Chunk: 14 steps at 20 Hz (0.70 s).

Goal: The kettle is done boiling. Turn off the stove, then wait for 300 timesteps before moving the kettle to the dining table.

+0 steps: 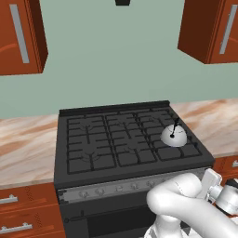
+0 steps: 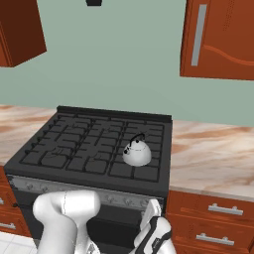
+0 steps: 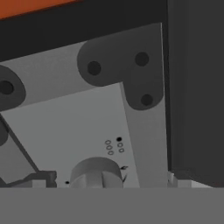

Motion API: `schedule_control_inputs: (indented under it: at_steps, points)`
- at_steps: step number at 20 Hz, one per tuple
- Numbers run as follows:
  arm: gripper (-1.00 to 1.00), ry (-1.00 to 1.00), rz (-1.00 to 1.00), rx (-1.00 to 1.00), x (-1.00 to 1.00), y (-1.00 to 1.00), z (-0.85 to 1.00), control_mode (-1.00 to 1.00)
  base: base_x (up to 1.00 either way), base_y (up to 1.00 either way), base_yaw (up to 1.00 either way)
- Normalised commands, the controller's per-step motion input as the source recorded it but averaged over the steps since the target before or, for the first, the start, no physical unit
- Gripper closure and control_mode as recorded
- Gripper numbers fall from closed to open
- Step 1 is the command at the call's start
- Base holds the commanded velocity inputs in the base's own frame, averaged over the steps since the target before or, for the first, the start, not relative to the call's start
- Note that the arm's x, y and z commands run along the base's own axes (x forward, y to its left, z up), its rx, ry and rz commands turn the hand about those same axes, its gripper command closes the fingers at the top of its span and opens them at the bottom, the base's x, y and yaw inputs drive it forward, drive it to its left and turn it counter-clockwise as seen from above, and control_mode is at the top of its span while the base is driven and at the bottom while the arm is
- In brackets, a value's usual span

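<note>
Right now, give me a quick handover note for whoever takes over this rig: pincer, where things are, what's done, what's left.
Pincer: open, holding nothing, close up to the knob strip on the stove's front, a grey knob between its tips.
Kettle: sits on a right-side burner of the stove, black handle up.
Done: the arm is lowered in front of the stove, to the knob strip.
Can't tell from here whether the burner is off.
Left: turn the knob to off, wait, then carry the kettle to the dining table.
</note>
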Motion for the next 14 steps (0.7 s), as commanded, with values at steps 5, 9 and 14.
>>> schedule_control_inputs:
  at_steps: [5, 9, 14]
  points:
    - [1.00, 0.00, 0.00, 0.00, 0.06, 0.00, 0.00, -1.00, 0.00, 0.00, 0.00]
    - [1.00, 0.00, -0.01, 0.00, 0.05, 0.00, 0.00, -1.00, 0.00, 0.00, 0.00]
    - [1.00, 0.00, -0.01, 0.01, 0.00, 0.00, 0.00, -1.00, 0.00, 0.00, 0.00]
